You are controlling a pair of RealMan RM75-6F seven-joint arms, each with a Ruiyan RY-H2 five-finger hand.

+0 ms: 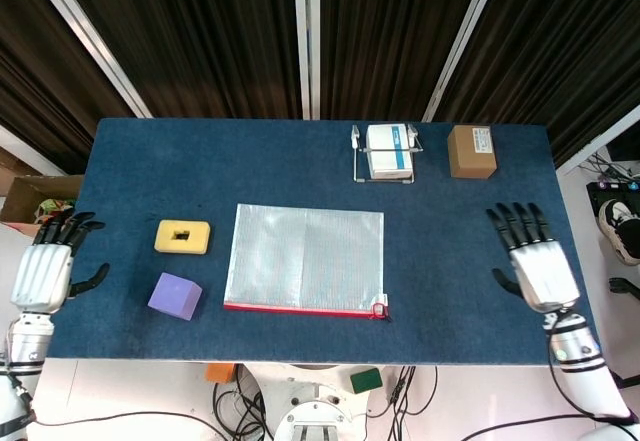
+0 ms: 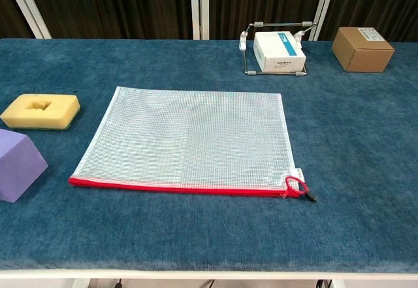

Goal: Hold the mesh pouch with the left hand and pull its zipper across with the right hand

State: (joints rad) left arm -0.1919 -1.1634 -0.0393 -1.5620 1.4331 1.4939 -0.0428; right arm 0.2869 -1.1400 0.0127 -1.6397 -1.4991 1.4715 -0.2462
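Observation:
The mesh pouch (image 1: 305,258) (image 2: 189,139) lies flat in the middle of the blue table, with its red zipper edge (image 2: 176,187) along the near side. The zipper pull with its red loop (image 2: 297,187) (image 1: 379,310) rests at the pouch's near right corner. My left hand (image 1: 43,271) hovers off the table's left edge, fingers spread and holding nothing. My right hand (image 1: 536,263) hangs over the table's right side, fingers spread and holding nothing. Both hands are far from the pouch. Neither hand shows in the chest view.
A yellow sponge (image 1: 182,236) and a purple block (image 1: 175,295) lie left of the pouch. At the back stand a white box in a wire holder (image 1: 388,151) and a brown cardboard box (image 1: 471,151). A cardboard carton (image 1: 35,199) sits on the floor at the left.

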